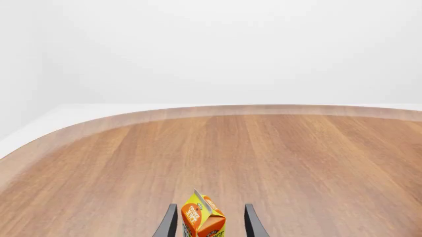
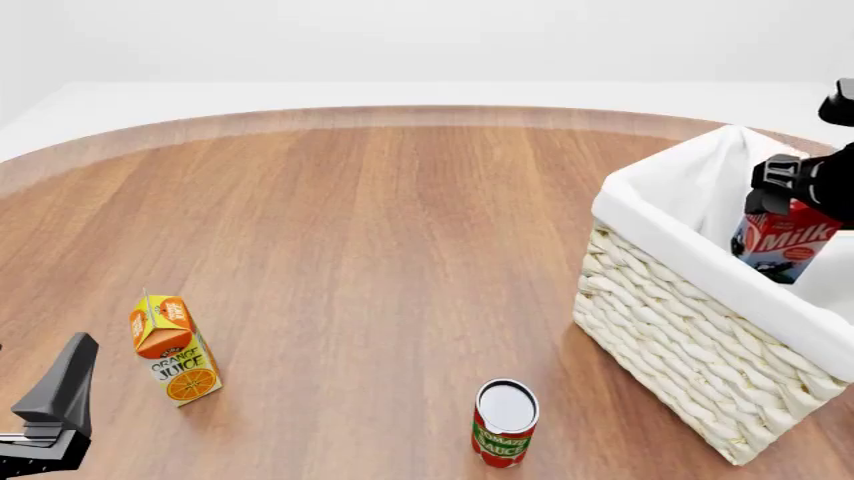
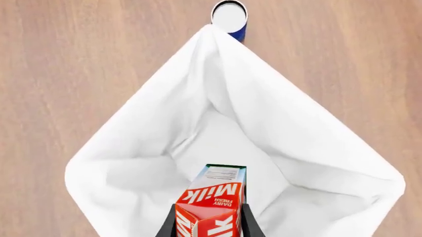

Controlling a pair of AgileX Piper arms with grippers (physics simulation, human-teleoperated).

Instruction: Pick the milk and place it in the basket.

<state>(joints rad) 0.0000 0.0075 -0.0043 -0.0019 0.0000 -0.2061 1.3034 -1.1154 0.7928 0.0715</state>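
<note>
The milk (image 2: pixel 785 240), a red carton with white lettering, hangs slightly tilted over the inside of the basket (image 2: pixel 681 340), its base down among the white lining. My right gripper (image 2: pixel 793 203) is shut on the carton's upper part. In the right wrist view the milk (image 3: pixel 214 195) sits between the two dark fingers (image 3: pixel 173 222), with the basket's white cloth (image 3: pixel 132 163) spread below it. My left gripper (image 2: pixel 54 405) stays low at the near left, open and holding nothing.
An orange juice carton (image 2: pixel 174 350) stands just ahead of the left gripper; the left wrist view shows the carton (image 1: pixel 203 217) framed between that gripper's fingers without touching them. A tomato sauce can (image 2: pixel 505 422) stands near the basket's front left corner. The wooden table (image 2: pixel 400 230) curves away behind.
</note>
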